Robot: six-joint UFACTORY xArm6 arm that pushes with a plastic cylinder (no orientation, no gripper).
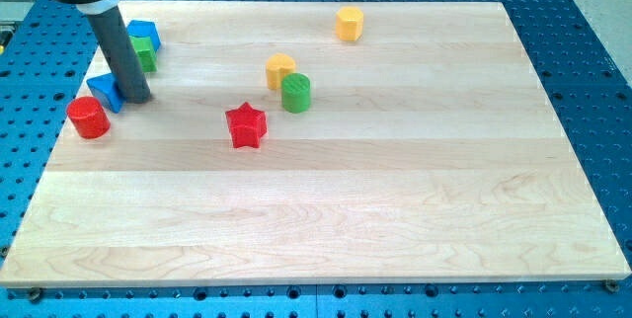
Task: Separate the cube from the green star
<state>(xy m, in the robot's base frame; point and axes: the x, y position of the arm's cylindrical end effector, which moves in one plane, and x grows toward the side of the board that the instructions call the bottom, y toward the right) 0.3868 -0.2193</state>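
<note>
A blue cube (144, 33) sits near the view's top left, touching a green star (147, 55) just below it. The dark rod partly covers the star's left side. My tip (136, 98) rests on the board below the green star, against the right side of a blue triangular block (103, 90). The tip is apart from the cube.
A red cylinder (88, 118) lies just below-left of the blue triangular block. A red star (246, 125), a green cylinder (295, 92) and a yellow block (280, 68) cluster mid-board. A yellow hexagonal block (349, 23) sits near the top edge. The wooden board (395, 209) lies on a blue perforated table.
</note>
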